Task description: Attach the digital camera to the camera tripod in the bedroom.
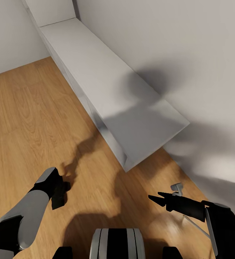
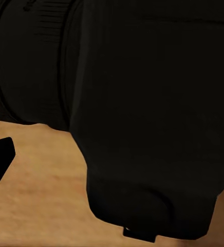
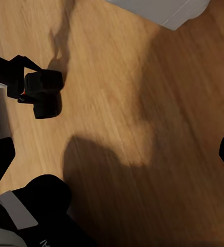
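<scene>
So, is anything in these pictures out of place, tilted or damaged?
Nothing stands out. The left gripper holds the digital camera above the wood floor. The long white bench sits flush against the wall, unmarked.

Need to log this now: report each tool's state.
Left tool: closed on the digital camera.
Right tool: open, holding nothing.

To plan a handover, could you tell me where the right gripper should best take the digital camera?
Probably the body's free end of the digital camera, coming from the side opposite the left gripper, which clamps the other end; the round lens barrel would likely slip.
</scene>
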Controlling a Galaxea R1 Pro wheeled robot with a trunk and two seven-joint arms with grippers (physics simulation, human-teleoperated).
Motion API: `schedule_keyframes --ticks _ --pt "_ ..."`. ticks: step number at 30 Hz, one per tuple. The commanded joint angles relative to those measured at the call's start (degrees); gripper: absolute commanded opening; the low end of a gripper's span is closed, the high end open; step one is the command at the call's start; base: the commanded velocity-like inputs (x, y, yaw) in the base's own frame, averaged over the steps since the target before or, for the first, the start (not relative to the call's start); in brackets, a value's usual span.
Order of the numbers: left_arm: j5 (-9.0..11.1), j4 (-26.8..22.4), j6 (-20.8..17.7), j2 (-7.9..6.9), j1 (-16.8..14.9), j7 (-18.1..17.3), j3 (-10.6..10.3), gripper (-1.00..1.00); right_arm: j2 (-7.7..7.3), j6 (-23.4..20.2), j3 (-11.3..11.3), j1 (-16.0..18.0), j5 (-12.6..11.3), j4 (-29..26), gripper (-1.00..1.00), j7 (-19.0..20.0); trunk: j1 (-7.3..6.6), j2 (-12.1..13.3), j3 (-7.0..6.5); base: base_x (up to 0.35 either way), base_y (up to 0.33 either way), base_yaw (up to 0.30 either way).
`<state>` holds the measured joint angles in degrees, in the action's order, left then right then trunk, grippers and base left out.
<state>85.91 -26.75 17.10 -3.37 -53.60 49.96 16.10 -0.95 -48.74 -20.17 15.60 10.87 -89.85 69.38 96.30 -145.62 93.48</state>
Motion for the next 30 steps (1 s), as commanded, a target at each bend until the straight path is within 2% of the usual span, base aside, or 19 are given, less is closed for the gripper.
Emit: schedule_keyframes --ticks 1,17,30 --pt "0.4 0.0 0.3 -0.01 0.0 0.0 0.1 1.0 0.01 -0.4 -0.1 0.0 0.6 -0.1 1.0 0.6 -0.01 0.0 0.03 0.0 0.0 0.0" --pt "0.3 0.2 0.1 0.18 0.0 -0.2 -0.2 1.0 -0.02 -0.5 -0.1 0.0 0.5 -0.1 1.0 0.6 -0.01 0.0 0.03 0.0 0.0 0.0" --pt "0.3 0.2 -0.1 0.21 0.0 -2.2 -0.3 1.0 -0.02 -0.5 -0.1 0.0 0.6 -0.1 1.0 0.6 -0.01 0.0 0.03 0.0 0.0 0.0"
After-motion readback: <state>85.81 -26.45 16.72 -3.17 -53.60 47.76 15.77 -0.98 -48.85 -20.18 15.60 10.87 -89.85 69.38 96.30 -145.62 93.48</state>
